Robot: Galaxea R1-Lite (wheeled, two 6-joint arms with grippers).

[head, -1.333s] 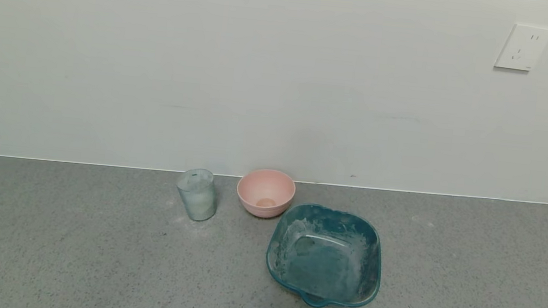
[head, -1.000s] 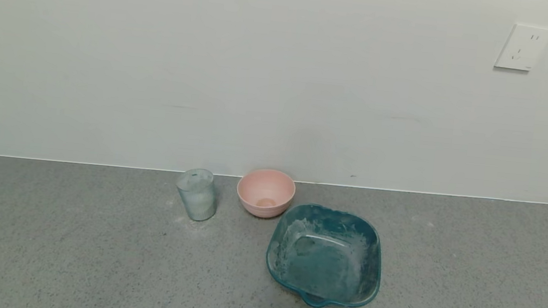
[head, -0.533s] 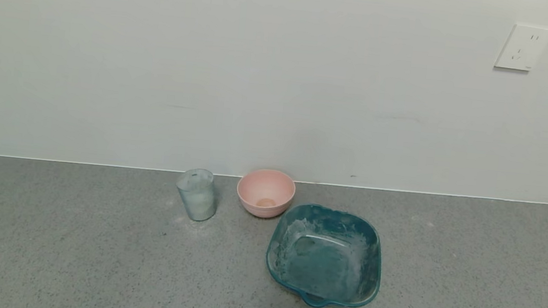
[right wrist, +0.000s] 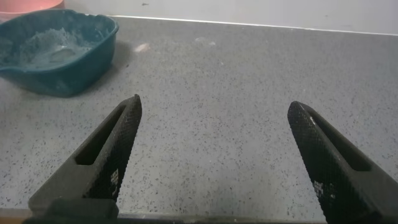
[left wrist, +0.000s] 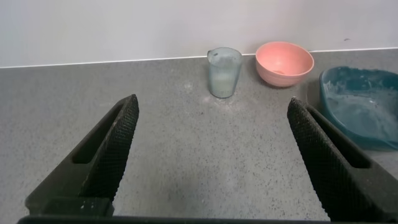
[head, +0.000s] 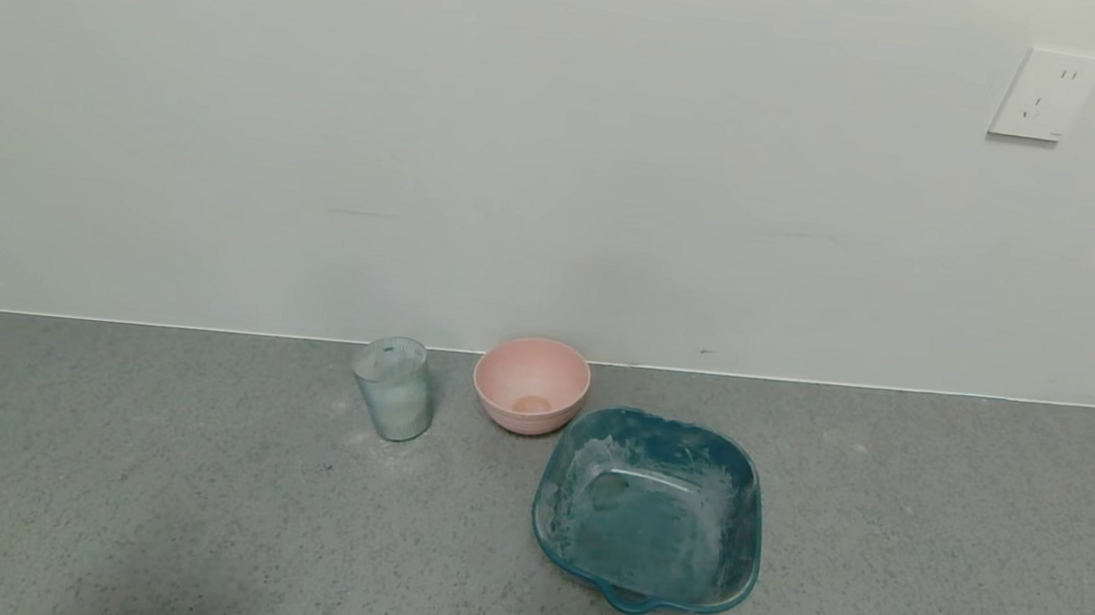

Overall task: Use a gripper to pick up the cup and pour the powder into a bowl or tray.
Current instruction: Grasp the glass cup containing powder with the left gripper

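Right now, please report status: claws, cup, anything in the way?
Left claw open, facing the cup. Right claw open, beside the tray. Cup upright on counter, untouched. Nothing in the way.

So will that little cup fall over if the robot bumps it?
Probably, quite easily: the cup is taller than wide and narrows toward its base. It looks like thin plastic holding only a little powder, so likely light. Its ribs may help the fingers grip.

Wall outlet (head: 1045,94), grey speckled counter (head: 140,469)
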